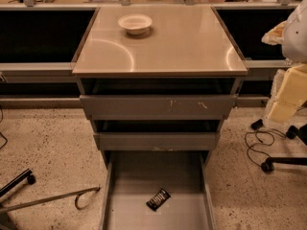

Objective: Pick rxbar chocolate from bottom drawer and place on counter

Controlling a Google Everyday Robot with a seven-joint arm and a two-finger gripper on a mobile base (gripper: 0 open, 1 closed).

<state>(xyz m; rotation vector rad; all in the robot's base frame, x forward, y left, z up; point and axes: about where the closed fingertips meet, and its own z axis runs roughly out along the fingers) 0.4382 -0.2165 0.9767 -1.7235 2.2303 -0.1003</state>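
Observation:
The rxbar chocolate (158, 199), a small black-wrapped bar, lies tilted on the flat grey floor of the bottom drawer (125, 195), which is pulled out toward me. The counter (182, 42) is the glossy beige top of the cabinet. My gripper is in view. Its cream and white parts show at the right edge, level with the upper drawers and well away from the bar.
A white bowl (135, 23) stands at the back left of the counter. The two upper drawers (158, 107) are slightly open. A chair base with casters and cables (273, 159) is on the floor at right. Metal legs and a hook (76, 198) lie at left.

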